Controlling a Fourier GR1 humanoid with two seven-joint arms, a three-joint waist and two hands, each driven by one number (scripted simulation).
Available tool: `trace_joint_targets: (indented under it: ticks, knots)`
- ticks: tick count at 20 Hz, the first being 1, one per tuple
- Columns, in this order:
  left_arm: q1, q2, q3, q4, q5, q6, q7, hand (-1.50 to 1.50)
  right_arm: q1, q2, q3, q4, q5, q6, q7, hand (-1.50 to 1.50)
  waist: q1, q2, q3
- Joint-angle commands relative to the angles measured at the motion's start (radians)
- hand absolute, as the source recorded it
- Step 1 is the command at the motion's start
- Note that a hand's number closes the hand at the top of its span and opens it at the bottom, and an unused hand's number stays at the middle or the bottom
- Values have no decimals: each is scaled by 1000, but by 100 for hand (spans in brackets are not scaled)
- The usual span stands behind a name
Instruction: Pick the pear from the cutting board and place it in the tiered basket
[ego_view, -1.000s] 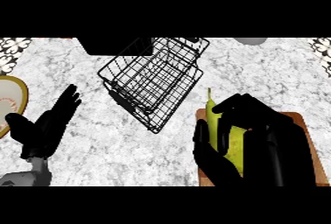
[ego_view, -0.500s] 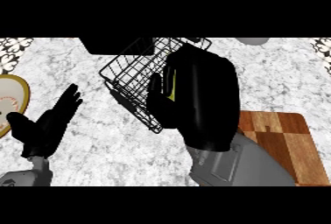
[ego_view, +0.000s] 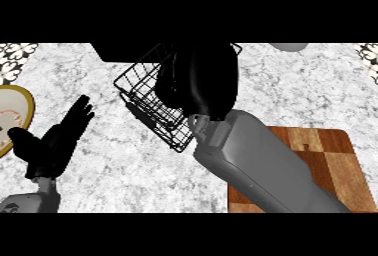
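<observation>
The bench spreads out pale and marbled under me, and I'm stretched right across it. My board sits at the lower right with bare wood showing, no pear on the part I can see; my forearm covers its left side. The basket stands tilted at top centre, wire walls open toward me, so I can come in from above. My right hand hangs over it, back turned up and fingers curled downward into the wire, wrapped as if round something. The pear itself I can't see; my judgement is that it's tucked under that palm, over the basket. My left hand rests at the left edge, fingers straight and up, holding nothing. Beside it, a plate pokes in.
</observation>
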Motion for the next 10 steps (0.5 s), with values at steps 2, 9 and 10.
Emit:
trace_joint_targets:
  ticks: [2,9,10]
  knots:
    - [15,-1,8,-12,-3,-3,-1,0,-63,8,35,141,-42,-127,125,150,3,0,0]
    - [-58,-3,39,22,10,2,37,0,-40,8,64,283,7,-247,40,150,-10,-1,1]
    - [1,-44,-18,-29,-36,31,16,0,-86,8,10,411,5,-301,-24,150,5,3,1]
